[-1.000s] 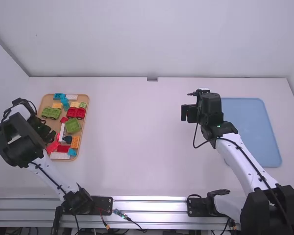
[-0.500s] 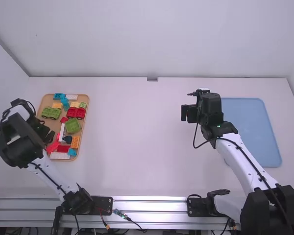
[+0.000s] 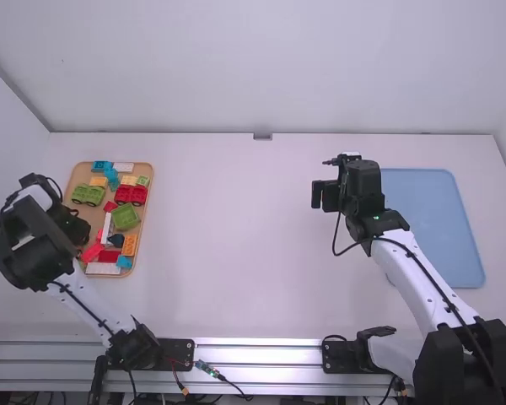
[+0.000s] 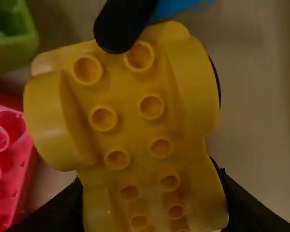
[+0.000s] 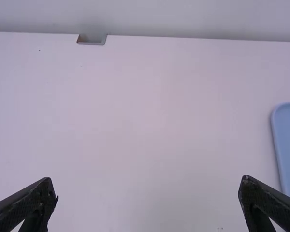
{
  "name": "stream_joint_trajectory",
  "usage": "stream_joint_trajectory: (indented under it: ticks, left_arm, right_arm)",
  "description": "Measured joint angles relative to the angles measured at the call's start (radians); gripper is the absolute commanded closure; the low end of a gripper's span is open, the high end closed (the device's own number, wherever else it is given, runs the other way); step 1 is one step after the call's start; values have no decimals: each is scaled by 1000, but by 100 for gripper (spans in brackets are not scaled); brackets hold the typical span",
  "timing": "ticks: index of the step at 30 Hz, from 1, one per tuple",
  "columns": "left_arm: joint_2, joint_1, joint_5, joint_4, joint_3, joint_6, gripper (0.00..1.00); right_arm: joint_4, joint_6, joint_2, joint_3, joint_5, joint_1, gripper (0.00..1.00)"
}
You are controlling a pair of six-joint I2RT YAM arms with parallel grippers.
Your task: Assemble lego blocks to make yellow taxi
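Left wrist view, middle down to the bottom edge: the yellow block [image 4: 130, 111], with paired rows of studs and a rounded flank on either side, is pinched between the two fingers [image 4: 55, 210] of the left gripper [image 3: 78, 226]. A dark rounded piece [image 4: 123, 26] overlaps its upper end, with a bright blue patch [image 4: 181, 6] just beside that piece. A green block [image 4: 12, 43] shows at the upper left, and a pink-red block [image 4: 7, 159] at the left edge.

High view, left side: the left gripper is over the left part of the wooden tray [image 3: 83, 174]. Two pale yellow blocks [image 3: 98, 180] lie near the tray's top, above a green wheeled base [image 3: 88, 195] and a red wheeled base [image 3: 131, 195]. Below them are a square green block [image 3: 126, 217], an orange block [image 3: 129, 245] and a small blue block [image 3: 124, 262].

Right of the middle, the right gripper [image 3: 323, 195] is above the white table [image 3: 236, 253], its fingers [image 5: 34, 203] spread wide with nothing between them. Farther right lies a blue tray [image 3: 434, 211], well apart from the wooden tray.
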Motion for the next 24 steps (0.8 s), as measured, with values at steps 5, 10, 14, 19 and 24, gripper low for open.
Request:
stream_joint_trajectory:
  ticks: [5,10,14,19,24]
  left_arm:
    - [-1,0,0,3,-3,0,59]
    - [-1,0,0,5,-3,0,52]
    - [-1,0,5,2,0,18,98]
    - [6,1,48,-73,49,98,98]
    - [16,0,65,-281,178,125,98]
  right_arm:
    - [0,0,0,0,3,0,0]
    - [0,0,0,0,3,0,0]
    - [0,0,0,0,1,0,0]
    - [0,-3,0,0,1,0,0]
    - [0,-1,0,0,0,0,0]
